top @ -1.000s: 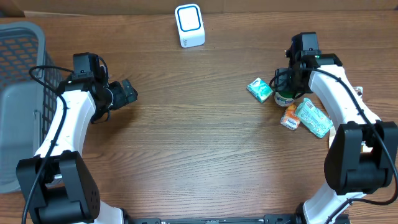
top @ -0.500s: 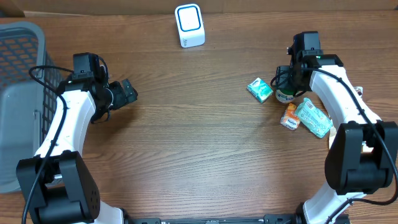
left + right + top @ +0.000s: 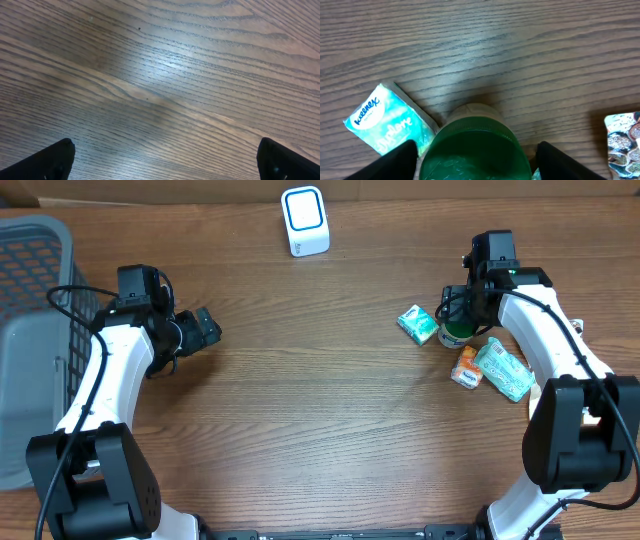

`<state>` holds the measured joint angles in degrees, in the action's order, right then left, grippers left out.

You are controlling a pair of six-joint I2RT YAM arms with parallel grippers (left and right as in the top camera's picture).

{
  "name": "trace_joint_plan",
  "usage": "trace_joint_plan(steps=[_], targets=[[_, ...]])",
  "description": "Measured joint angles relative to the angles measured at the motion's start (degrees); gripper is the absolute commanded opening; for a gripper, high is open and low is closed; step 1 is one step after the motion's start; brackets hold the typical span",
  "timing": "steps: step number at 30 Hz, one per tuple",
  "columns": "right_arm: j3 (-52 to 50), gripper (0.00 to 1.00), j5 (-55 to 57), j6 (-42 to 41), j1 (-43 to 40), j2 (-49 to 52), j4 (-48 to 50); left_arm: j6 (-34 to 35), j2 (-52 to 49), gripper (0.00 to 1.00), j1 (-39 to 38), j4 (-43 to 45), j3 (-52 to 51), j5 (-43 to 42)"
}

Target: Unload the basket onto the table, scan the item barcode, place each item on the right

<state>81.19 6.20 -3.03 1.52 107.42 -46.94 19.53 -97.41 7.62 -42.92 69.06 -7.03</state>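
Straddling the green bottle [image 3: 472, 147], right gripper [image 3: 475, 160] jaws have widened slightly over the last second; no contact visible, grip just released. Bottle stands at table's 2 o'clock beside tissue pack [image 3: 417, 323]. Scanner [image 3: 304, 220] at 12. Left gripper [image 3: 165, 160] wide open, empty.

green bottle [image 3: 472, 150]: base cut off by frame edge | snack packet [image 3: 623, 145]: mostly cropped right

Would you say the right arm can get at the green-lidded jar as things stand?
Probably yes. The right gripper sits right over the green-lidded jar, a finger on each side with gaps showing. The tissue pack crowds the jar's side and might get nudged.
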Motion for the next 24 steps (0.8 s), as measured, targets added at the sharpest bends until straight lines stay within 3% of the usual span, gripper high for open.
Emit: trace_joint_plan(steps=[3,5,14,24], targets=[[0.0,0.86,0.0,-0.07,0.0,0.0,0.11,0.0,0.0,1.0,0.0,0.0,0.0,0.0],[0.0,0.99,0.04,-0.02,0.0,0.0,0.44,0.0,0.0,1.0,0.0,0.0,0.0,0.0],[1.51,1.0,0.04,-0.22,0.57,-1.88,-5.75,0.02,0.0,1.0,0.0,0.0,0.0,0.0],[5.33,1.0,-1.77,-1.22,9.29,-30.45,-11.34,0.0,0.0,1.0,0.0,-0.02,0.0,0.0]])
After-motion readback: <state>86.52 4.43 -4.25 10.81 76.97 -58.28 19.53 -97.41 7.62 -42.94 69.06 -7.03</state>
